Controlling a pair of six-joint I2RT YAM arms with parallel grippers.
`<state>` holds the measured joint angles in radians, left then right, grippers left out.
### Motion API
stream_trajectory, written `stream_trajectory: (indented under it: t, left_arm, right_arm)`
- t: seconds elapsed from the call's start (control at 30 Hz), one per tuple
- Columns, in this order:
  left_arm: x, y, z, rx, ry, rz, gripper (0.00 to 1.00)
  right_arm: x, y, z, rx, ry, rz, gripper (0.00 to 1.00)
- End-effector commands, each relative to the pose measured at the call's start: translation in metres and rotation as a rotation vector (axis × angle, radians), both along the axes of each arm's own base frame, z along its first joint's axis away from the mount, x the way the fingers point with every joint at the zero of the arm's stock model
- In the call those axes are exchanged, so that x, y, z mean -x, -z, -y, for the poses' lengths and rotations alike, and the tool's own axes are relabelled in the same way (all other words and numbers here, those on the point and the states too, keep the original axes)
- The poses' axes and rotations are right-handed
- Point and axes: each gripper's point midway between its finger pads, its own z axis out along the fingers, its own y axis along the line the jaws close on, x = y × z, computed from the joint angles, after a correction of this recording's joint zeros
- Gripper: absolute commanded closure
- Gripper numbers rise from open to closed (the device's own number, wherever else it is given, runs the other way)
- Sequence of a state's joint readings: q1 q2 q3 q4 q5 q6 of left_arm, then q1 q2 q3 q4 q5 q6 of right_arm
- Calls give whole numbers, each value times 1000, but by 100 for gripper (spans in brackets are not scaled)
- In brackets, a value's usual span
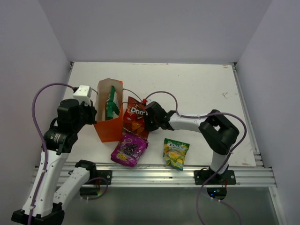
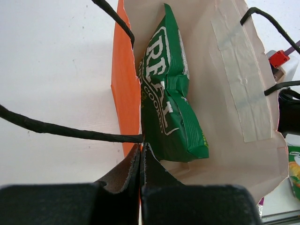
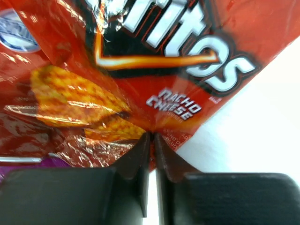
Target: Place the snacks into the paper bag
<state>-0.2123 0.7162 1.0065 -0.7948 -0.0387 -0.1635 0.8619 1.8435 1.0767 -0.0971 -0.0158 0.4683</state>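
The orange paper bag [image 1: 108, 123] stands upright at centre left with the green-and-white chip bag [image 1: 111, 104] inside it; the chip bag also shows in the left wrist view [image 2: 171, 93]. My left gripper [image 2: 142, 146] is shut on the paper bag's near rim [image 2: 125, 89], beside a dark cord handle [image 2: 65, 130]. My right gripper [image 3: 152, 136] is slightly open at the lower edge of the red Doritos bag [image 3: 140, 61], which leans by the paper bag's right side [image 1: 136, 120]. The purple packet [image 1: 129, 149] and the yellow-green packet [image 1: 176, 153] lie flat near the table's front edge.
The metal rail [image 1: 154, 174] runs along the table's front edge. White walls enclose the table on the left, back and right. The right arm's purple cable [image 1: 161, 93] loops above the Doritos bag.
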Motion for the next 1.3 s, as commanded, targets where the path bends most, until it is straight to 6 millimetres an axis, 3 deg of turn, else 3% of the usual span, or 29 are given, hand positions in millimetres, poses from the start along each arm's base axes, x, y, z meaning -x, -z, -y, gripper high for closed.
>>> stream_trajectory:
  t: [0.0,0.03,0.13,0.2,0.3,0.33,0.37,0.4,0.47,0.53,0.57,0.63,0.67,0.8,0.87,1.0,1.03,1.1,1.13,1.17,1.27]
  left_arm:
    - [-3,-20,4,3,28,61,100]
    - [-4,-20,5,4,29,61,100]
    - [-4,-20,6,10,35,62,100]
    - [-3,-19,7,15,39,59,100]
    - [-3,-20,8,16,41,62,100]
    - [-3,-21,8,15,44,62,100]
    - [-3,-21,8,17,44,62,100]
    - [-4,-24,8,17,46,68,100]
    - [-4,-26,8,16,46,68,100]
    - [-2,-29,8,14,48,73,100]
    - [-1,-30,7,14,46,75,100]
    - [1,-32,6,11,43,79,100]
    - [2,-31,6,9,42,77,100]
    - [4,-33,2,0,30,84,100]
    - [4,-35,0,-5,22,88,100]
    - [3,-35,0,-5,21,88,100]
    - [3,-35,0,-5,21,86,100]
    - [2,-33,2,-2,27,81,100]
    - [1,-32,3,1,28,82,100]
    - [0,-32,3,6,26,83,100]
    - [-2,-27,2,4,19,74,100]
  right_arm:
    - [12,-12,24,71,-18,14,74]
    - [9,-22,25,65,-19,42,34]
    - [-3,-62,24,39,-19,149,1]
    - [-14,-81,25,48,-11,208,1]
    - [-27,-92,13,66,-40,228,1]
    - [-29,-87,10,78,-48,213,1]
    - [-29,-65,10,122,-62,167,1]
    - [-32,-66,1,114,-76,161,1]
    - [-35,-42,-2,150,-77,131,1]
    - [-45,-37,-4,167,-53,141,1]
    - [-49,-25,-3,191,-51,129,1]
    - [-57,-23,-4,211,-48,137,1]
    - [-58,-9,1,253,-56,115,1]
    - [-61,5,4,317,-70,86,1]
    - [-57,10,7,325,-69,71,20]
    - [-48,15,22,343,-38,62,93]
    - [-48,4,24,326,-30,79,96]
    - [-42,2,34,335,-26,87,98]
    - [-42,-18,35,307,-16,119,99]
    - [-37,-21,43,315,-11,119,100]
    - [-34,-81,63,300,37,208,100]
